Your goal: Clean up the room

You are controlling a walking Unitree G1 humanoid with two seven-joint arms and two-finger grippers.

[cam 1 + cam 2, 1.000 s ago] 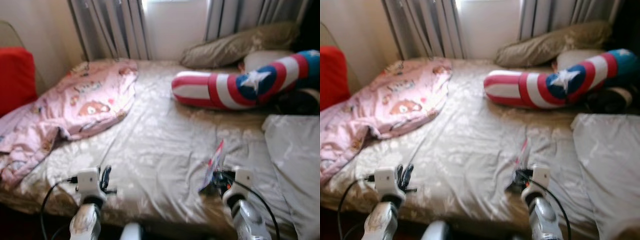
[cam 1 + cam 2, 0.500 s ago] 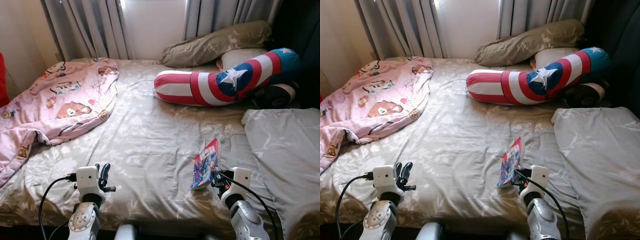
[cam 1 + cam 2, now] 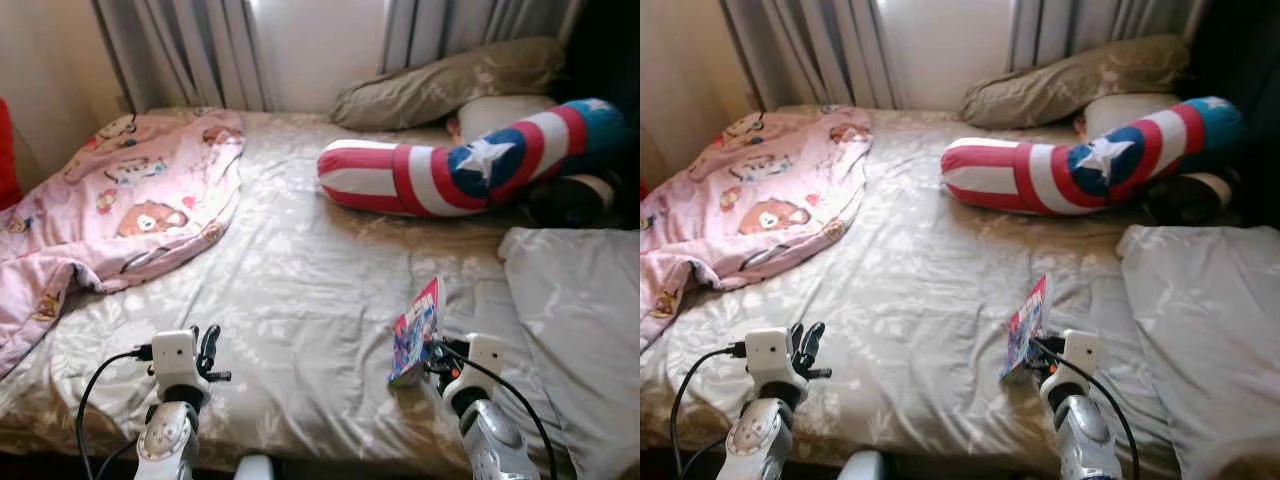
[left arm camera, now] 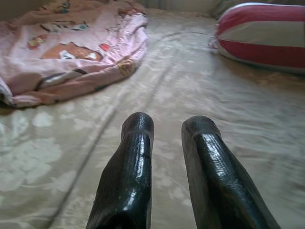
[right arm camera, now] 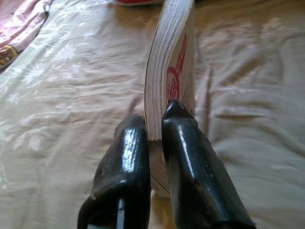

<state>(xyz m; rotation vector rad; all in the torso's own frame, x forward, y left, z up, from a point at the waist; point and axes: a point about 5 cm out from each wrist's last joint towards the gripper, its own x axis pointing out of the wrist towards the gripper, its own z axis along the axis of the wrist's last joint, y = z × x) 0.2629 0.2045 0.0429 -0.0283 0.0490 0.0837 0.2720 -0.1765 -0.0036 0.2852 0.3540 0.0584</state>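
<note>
Right pincer [image 5: 155, 124] grips the book [image 3: 415, 332] on edge above the bed [image 3: 300, 270], long axis pointing away; left pincer [image 4: 167, 129] slightly parted, empty.

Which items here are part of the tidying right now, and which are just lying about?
In the job:
book, clamped upright in the right gripper
left gripper, held empty over the bed

Lying about:
pink blanket
striped bolster
tan pillow

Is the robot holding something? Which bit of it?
Yes. The right tool pinches a comic book by its bottom edge, one finger on each side, so it stands upright. The left tool holds nothing.
</note>
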